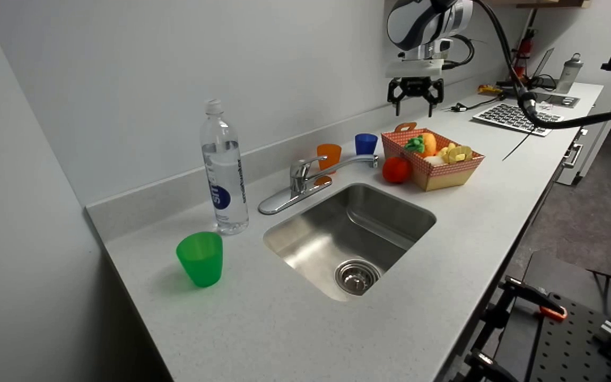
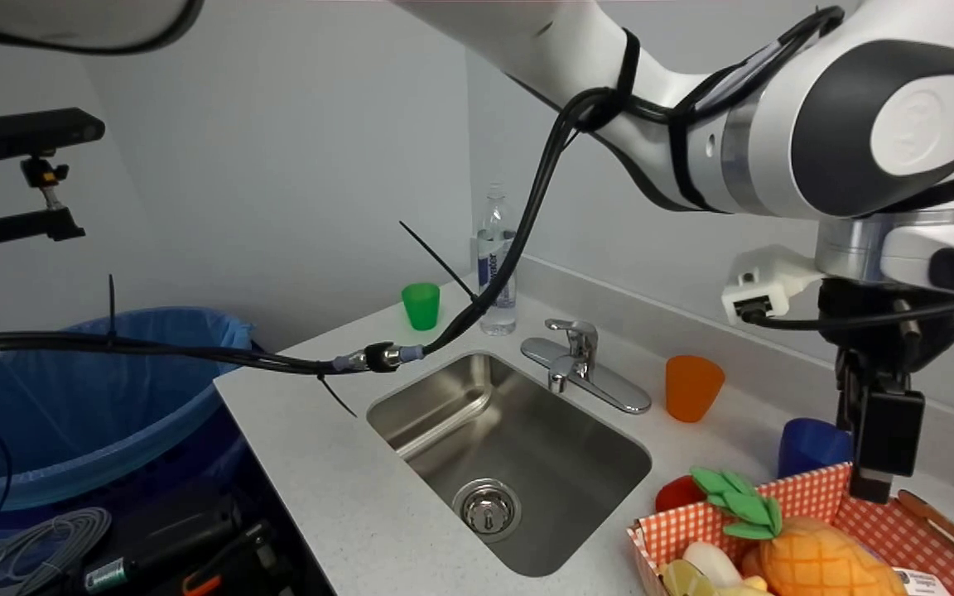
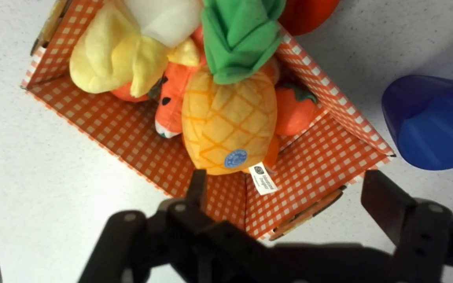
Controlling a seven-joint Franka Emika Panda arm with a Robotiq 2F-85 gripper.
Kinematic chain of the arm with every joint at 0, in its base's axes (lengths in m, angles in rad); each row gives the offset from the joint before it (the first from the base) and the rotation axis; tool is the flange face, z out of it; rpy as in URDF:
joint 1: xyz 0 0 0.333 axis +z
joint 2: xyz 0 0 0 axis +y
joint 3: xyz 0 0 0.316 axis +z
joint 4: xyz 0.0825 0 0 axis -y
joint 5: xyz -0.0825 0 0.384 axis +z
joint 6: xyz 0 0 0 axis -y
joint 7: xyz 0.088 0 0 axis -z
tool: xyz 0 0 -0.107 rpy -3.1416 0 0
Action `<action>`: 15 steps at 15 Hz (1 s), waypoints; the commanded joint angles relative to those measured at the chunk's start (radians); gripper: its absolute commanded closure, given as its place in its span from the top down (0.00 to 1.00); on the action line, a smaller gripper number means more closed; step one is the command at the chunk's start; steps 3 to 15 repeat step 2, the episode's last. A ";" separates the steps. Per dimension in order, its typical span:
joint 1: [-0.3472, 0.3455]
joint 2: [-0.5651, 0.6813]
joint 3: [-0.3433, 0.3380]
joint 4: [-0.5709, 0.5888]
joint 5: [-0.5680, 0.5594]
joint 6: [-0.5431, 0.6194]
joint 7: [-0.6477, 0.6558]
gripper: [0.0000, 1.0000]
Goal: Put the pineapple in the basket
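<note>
Inside the basket (image 3: 100,122), shallow and lined in red-and-white gingham: the plush pineapple (image 3: 228,122), yellow-orange, lying on its side on top of other toy fruit, with its green leafy crown toward a long side. Around it, also in the basket: a watermelon-slice plush (image 3: 170,100) with black seeds, a yellow plush toy (image 3: 104,59), a white plush toy (image 3: 167,19) hard to identify, and a red plush fruit (image 3: 293,112) with a dark green top. Above the basket and apart from it: the black gripper (image 1: 414,112), pointing down from a white robot arm (image 2: 560,50), with jaws released and spread wide apart. Just outside the basket, on the white countertop (image 1: 263,334): a round red toy fruit (image 1: 396,170). Near a basket corner: a dark blue cup (image 1: 366,143), upright. Farther along, by the gray back wall (image 1: 295,58): an orange cup (image 1: 330,154), just beside the chrome faucet (image 1: 299,178). In front of the faucet: a stainless steel sink (image 1: 305,252) with a round drain (image 1: 357,277), set into the countertop. Past the sink, well apart from the basket: a clear Smartwater bottle (image 1: 225,175), upright, and a green cup (image 1: 202,260) near it.
</note>
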 commanded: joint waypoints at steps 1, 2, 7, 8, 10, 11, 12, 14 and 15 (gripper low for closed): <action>0.011 0.000 -0.013 0.006 0.009 -0.004 -0.007 1.00; 0.012 -0.002 -0.013 0.006 0.009 -0.004 -0.006 1.00; 0.012 -0.002 -0.013 0.006 0.009 -0.004 -0.006 1.00; 0.012 -0.002 -0.013 0.006 0.009 -0.004 -0.006 1.00; 0.012 -0.002 -0.013 0.006 0.009 -0.004 -0.006 1.00; 0.012 -0.002 -0.013 0.006 0.009 -0.004 -0.006 1.00; 0.012 -0.002 -0.013 0.006 0.009 -0.004 -0.006 1.00; 0.012 -0.002 -0.013 0.006 0.009 -0.004 -0.006 1.00; 0.012 -0.002 -0.013 0.006 0.009 -0.004 -0.006 1.00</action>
